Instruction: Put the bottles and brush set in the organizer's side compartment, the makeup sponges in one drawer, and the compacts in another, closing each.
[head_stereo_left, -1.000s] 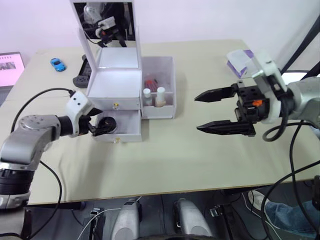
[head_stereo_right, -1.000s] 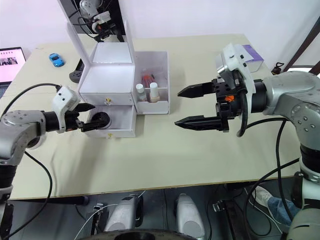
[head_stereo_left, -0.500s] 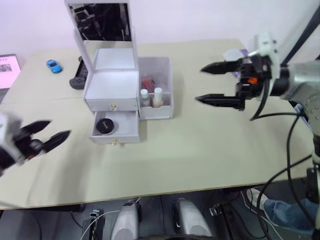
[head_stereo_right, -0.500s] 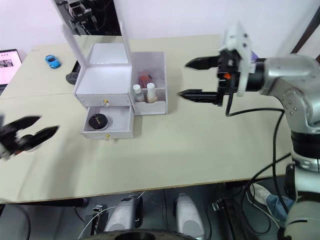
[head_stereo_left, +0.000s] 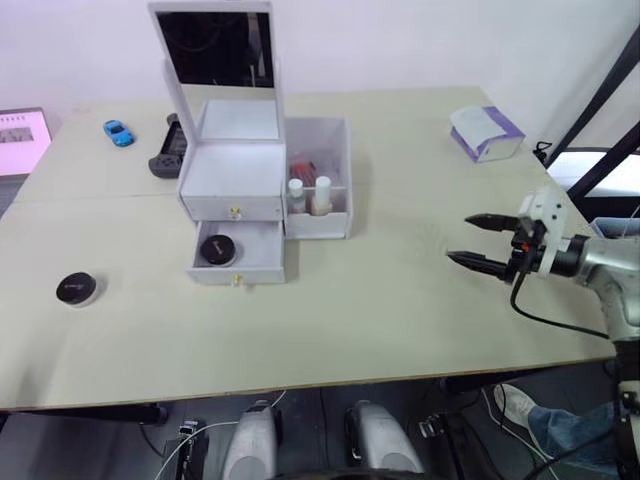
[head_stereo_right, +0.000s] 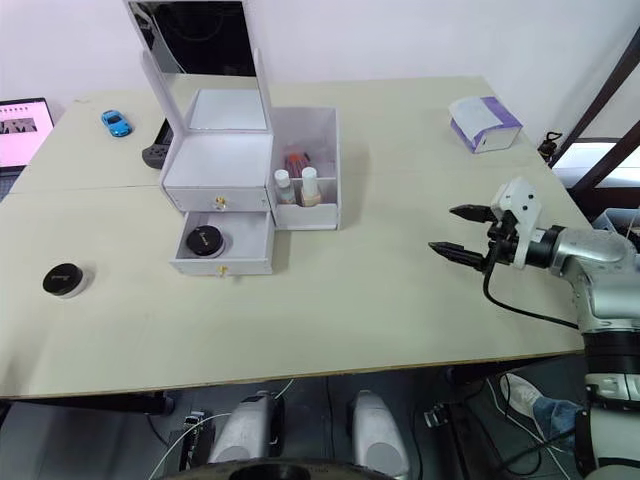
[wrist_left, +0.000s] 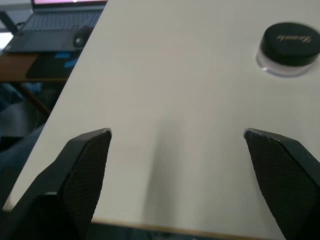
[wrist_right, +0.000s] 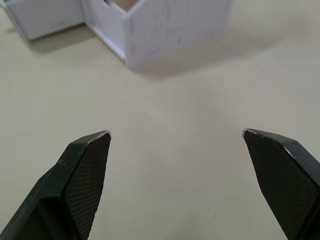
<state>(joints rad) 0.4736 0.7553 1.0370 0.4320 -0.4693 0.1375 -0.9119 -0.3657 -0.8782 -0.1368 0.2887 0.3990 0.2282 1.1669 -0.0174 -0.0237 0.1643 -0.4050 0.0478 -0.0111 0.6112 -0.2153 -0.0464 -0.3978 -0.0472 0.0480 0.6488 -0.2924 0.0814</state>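
**One compact in open drawer, one loose at far left**

Your right gripper (head_stereo_left: 480, 239) hovers over the table's (head_stereo_left: 400, 320) right side, fingers spread wide, holding nothing. Your left gripper (wrist_left: 177, 150) is wide apart too, empty, near the table's left edge with a loose compact (head_stereo_left: 77, 289) just beyond it. The organizer (head_stereo_left: 240, 190) sits centre-left; its lower drawer (head_stereo_left: 240, 255) is pulled out with a second compact (head_stereo_left: 217, 248) inside. Bottles (head_stereo_left: 308, 194) stand in the side compartment (head_stereo_left: 320, 215).
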